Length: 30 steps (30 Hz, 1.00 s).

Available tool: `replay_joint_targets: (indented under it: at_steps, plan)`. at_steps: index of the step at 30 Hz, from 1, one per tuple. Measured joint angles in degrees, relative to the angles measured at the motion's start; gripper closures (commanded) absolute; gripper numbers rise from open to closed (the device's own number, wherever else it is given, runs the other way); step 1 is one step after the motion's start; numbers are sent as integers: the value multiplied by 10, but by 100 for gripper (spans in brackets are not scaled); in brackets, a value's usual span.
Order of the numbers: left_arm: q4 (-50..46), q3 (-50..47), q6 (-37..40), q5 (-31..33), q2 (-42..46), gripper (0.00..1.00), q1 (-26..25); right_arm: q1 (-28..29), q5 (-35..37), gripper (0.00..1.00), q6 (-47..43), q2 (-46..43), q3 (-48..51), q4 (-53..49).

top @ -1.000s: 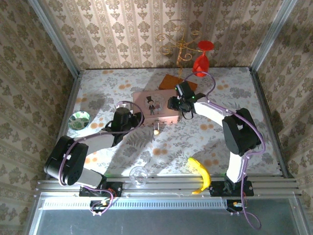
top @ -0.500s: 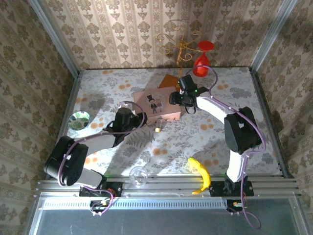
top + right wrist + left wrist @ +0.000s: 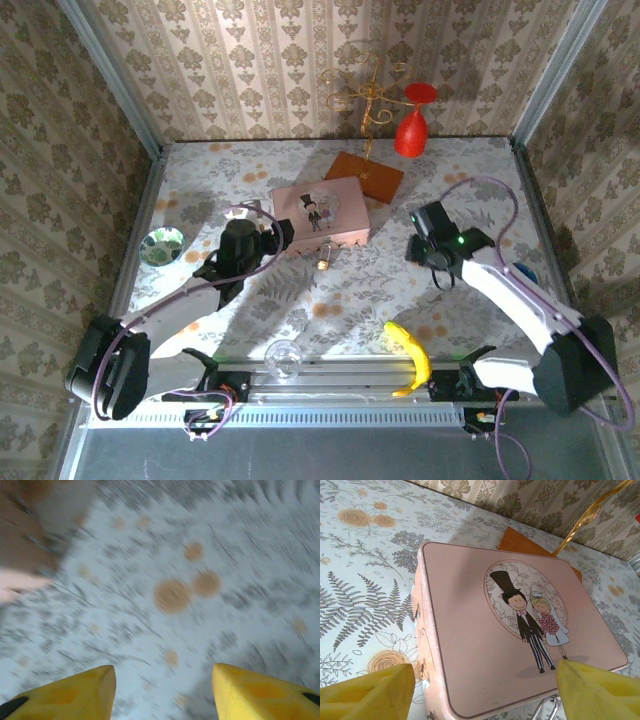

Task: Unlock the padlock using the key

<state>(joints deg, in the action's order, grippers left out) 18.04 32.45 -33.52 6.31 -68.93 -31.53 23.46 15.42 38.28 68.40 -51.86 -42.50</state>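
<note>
Left claw point(image 3: 272, 232): left of centre in the top view, at the left end of the pink box point(image 3: 320, 212). Spread wide. In the left wrist view its yellow fingers point(image 3: 367, 690) sit in the two lower corners with nothing gripped, the box lid ahead of them.
Pink box: just above the middle of the top view, flat on the table point(image 3: 250, 160), picture side up.
Padlock point(image 3: 323, 262): centre of the top view, on the table just below the box's lower edge. Cannot tell whether it touches the box. Free of both claws. A pale wire loop at the bottom edge of the left wrist view is probably its shackle.
Padlock axis: seems to run up-down in the top view; too small to be sure.
Key: cannot be made out.
Right claw point(image 3: 418, 248): right of centre in the top view, well apart from the padlock. Right wrist view is blurred; fingers point(image 3: 70, 692) wide apart, empty, over bare tablecloth.
Deciding relation: the padlock lies to the lower right of the left claw and to the left of the right claw, between the two. The left claw is nearer.
Judgement: the left claw looks better placed to steady the padlock; the lock is not yet gripped.
</note>
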Motion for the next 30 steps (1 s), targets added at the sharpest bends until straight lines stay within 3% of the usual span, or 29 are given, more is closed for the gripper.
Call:
replay_joint_targets:
  at_steps: [5, 11, 19, 30]
  plan:
    - [-16, 0, 3, 2, 0, 24, 0, -2, 11, 49, 68, -83, 92, -54]
    - [-24, 0, 3, 2, 0, 23, 0, -33, 12, 53, 110, -89, 140, -55]
    - [-27, 0, 3, 2, 0, 23, 0, -120, -44, 59, 128, -83, 218, 35]
    - [-27, 0, 3, 2, 0, 22, 0, -153, -114, 63, 125, -48, 226, 108]
